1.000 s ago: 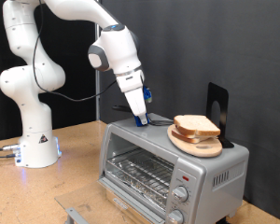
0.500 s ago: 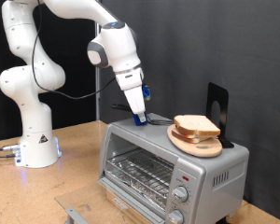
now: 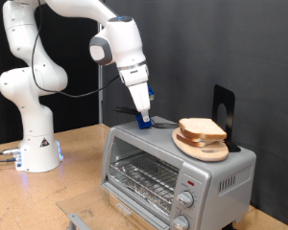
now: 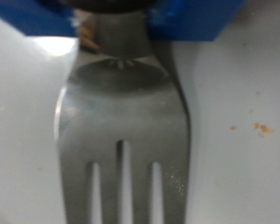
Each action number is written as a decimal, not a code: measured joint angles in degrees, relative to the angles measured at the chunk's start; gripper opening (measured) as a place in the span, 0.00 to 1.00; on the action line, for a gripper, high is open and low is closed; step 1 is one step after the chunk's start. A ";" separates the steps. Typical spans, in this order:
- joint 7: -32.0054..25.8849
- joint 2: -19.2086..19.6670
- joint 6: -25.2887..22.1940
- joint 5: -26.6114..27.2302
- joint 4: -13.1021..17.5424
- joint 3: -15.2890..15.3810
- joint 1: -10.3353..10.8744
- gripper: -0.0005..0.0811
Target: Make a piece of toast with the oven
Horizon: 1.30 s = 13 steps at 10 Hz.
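The gripper (image 3: 143, 119) is open at a fork's handle, tines lying on the oven (image 3: 178, 164) top, towards its far left in the exterior view. Two slices of bread rest on a round wooden plate (image 3: 199, 147) on the oven's right side, near the fingers but not touching them.
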 joint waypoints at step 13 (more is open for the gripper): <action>-0.05 0.04 1.45 1.81 -2.13 1.05 0.55 0.99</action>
